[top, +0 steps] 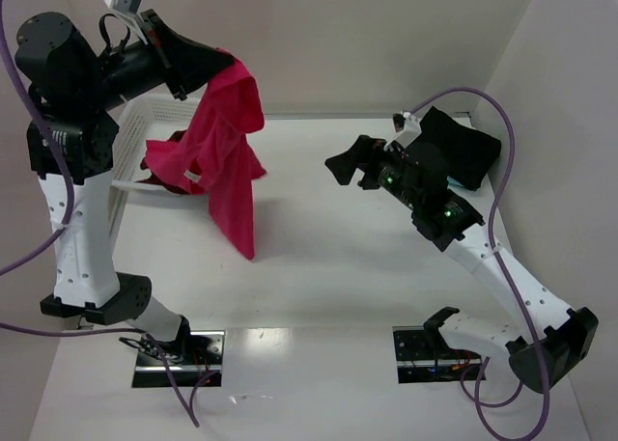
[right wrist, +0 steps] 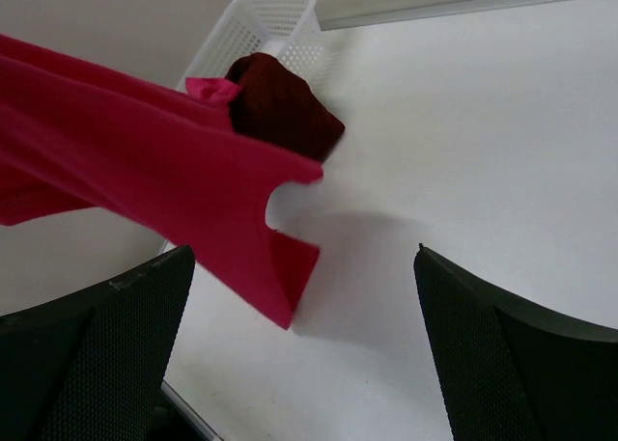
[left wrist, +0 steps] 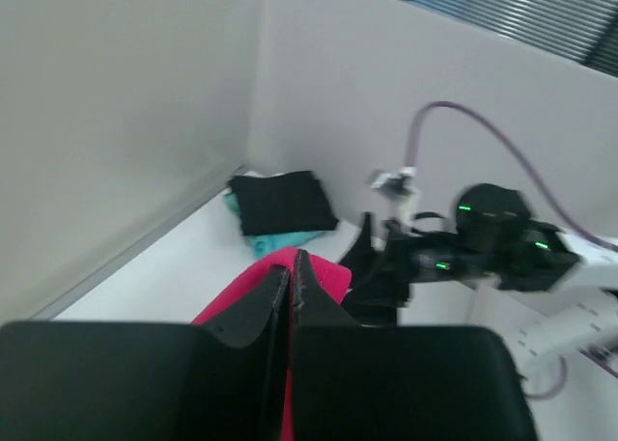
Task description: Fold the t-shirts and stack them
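**Crimson shirt aloft:** The left jaws, pressed together on a bunched edge of the crimson-pink t-shirt, hold it high above the counter. The cloth hangs below them in a twisted drape. Its lowest corner reaches about to the surface, though whether it touches cannot be told. The right jaws stand wide apart and empty, off to the side of the drape and facing it. Beneath and behind the left jaws, the dark maroon t-shirt lies bunched at the white basket, close against the hanging cloth. Behind the right jaws, the black t-shirt rests folded on the teal t-shirt by the wall. The main hazard is the single pinch: a grip on one gathered edge could slip under the shirt's weight and drop it in a heap. The twisted hang also hides which hem is which, so the right jaws may close on two layers or the wrong corner and spread the shirt crooked. A sideways carry could snag the maroon shirt or tip the light basket.
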